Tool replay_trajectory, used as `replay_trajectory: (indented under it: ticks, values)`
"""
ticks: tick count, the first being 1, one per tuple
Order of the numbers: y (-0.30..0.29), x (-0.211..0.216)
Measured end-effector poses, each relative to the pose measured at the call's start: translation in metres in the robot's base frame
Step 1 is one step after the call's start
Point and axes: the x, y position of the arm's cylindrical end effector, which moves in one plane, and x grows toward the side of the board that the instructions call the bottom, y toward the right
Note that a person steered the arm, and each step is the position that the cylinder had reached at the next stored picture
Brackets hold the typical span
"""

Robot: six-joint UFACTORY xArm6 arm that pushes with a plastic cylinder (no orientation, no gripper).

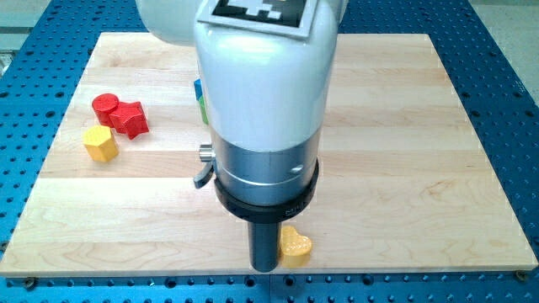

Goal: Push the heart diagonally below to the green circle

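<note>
A yellow heart (295, 246) lies near the board's bottom edge, a little right of the middle. My tip (265, 268) stands right beside it on its left, touching or nearly so. The arm's white and grey body covers the middle of the board. Only slivers of a green block (202, 108) and a blue block (197, 88) show at the arm's left edge; their shapes are hidden, so I cannot tell if the green one is the circle.
A red cylinder (105, 104), a red star (130, 118) and a yellow hexagon (100, 143) cluster at the view's left. The wooden board (421, 168) lies on a blue perforated table. The board's bottom edge runs just below the heart.
</note>
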Motion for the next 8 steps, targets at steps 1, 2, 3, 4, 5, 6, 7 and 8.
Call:
replay_trajectory:
  ticks: [1,2,3,4,5,6,7,8]
  values:
    - [0.024,-0.011]
    - [0.05,-0.042]
    - [0.05,-0.083]
    - [0.091,-0.136]
    - [0.171,-0.106]
    - [0.217,-0.048]
    - [0.202,-0.001]
    - [0.175,-0.001]
